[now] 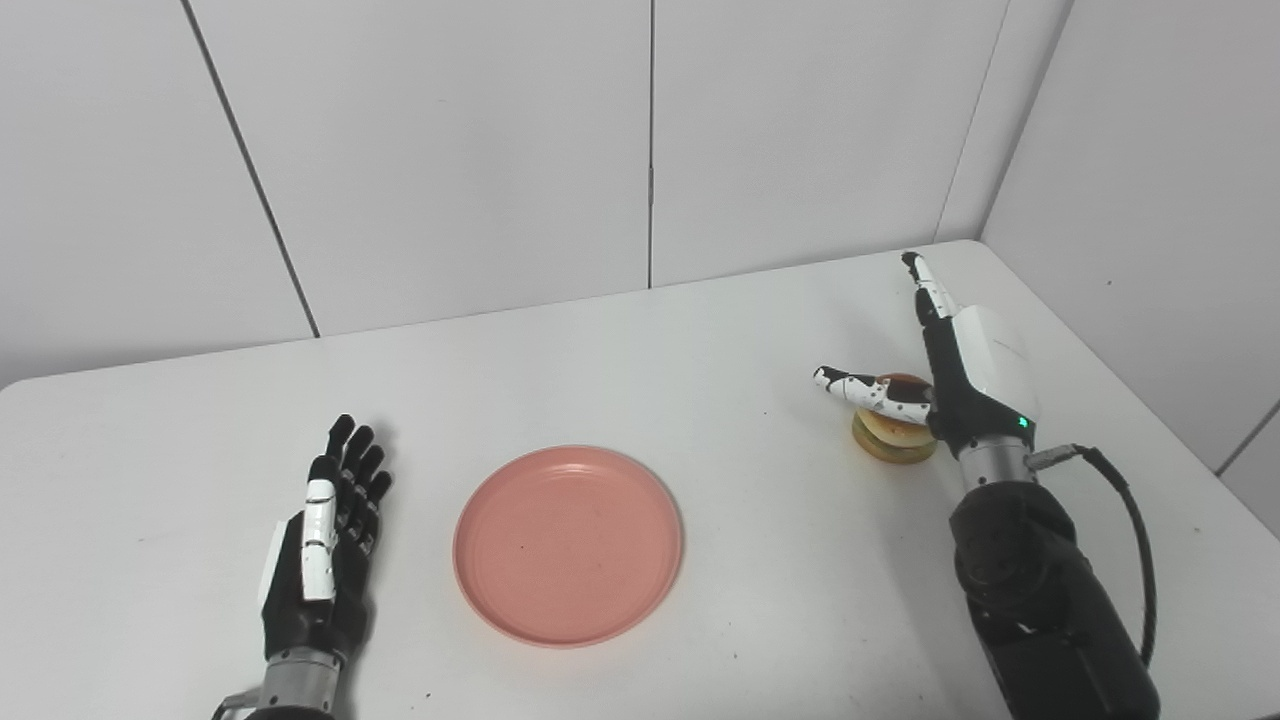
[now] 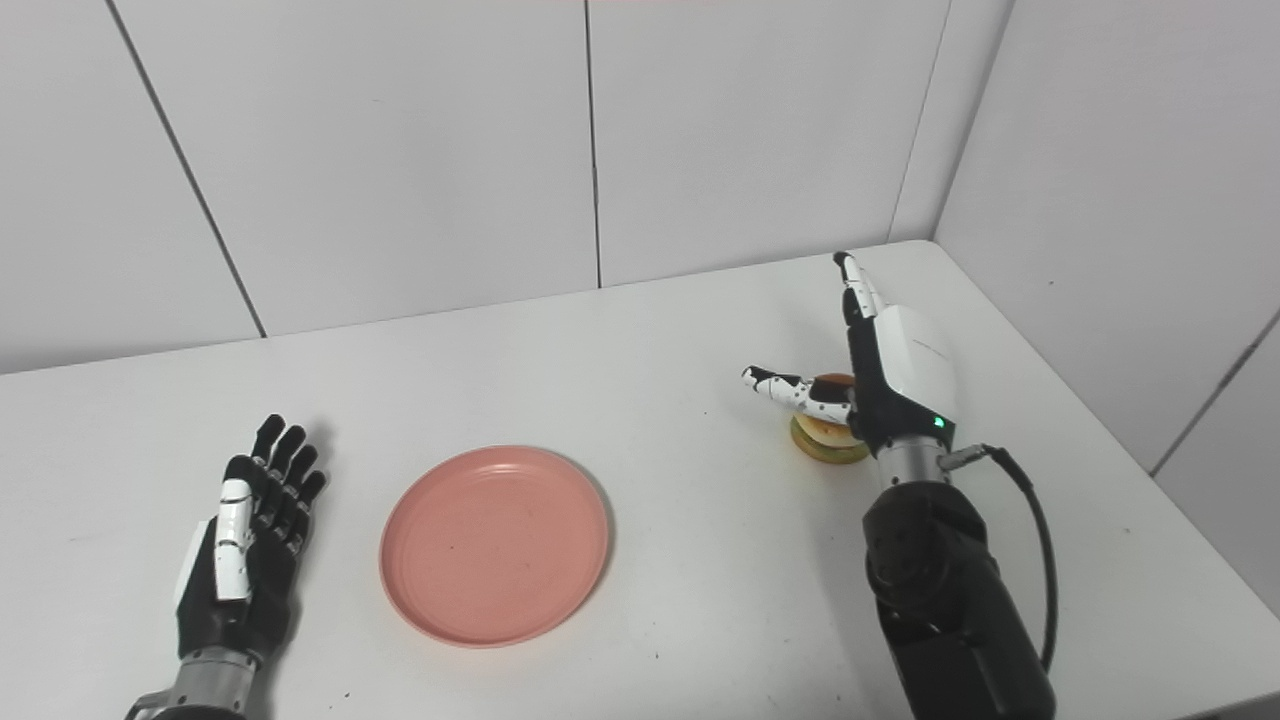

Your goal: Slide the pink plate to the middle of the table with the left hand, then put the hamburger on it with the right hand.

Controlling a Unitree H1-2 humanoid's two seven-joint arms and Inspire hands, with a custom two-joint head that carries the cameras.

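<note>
The pink plate (image 1: pixel 568 545) lies flat near the middle of the white table (image 1: pixel 640 360), with nothing on it. My left hand (image 1: pixel 325 545) rests to the left of the plate, a short gap away, open with its fingers stretched forward. The hamburger (image 1: pixel 893 434) sits on the table at the right, partly hidden by my right hand (image 1: pixel 965 370). That hand is open over the hamburger: its thumb reaches left across the bun's top and its fingers point away toward the back wall. I cannot tell whether the thumb touches the bun.
White wall panels (image 1: pixel 640 150) close off the back and the right side of the table. A black cable (image 1: pixel 1135 540) loops off my right forearm. The table's right edge (image 1: pixel 1150 400) runs close beside the right arm.
</note>
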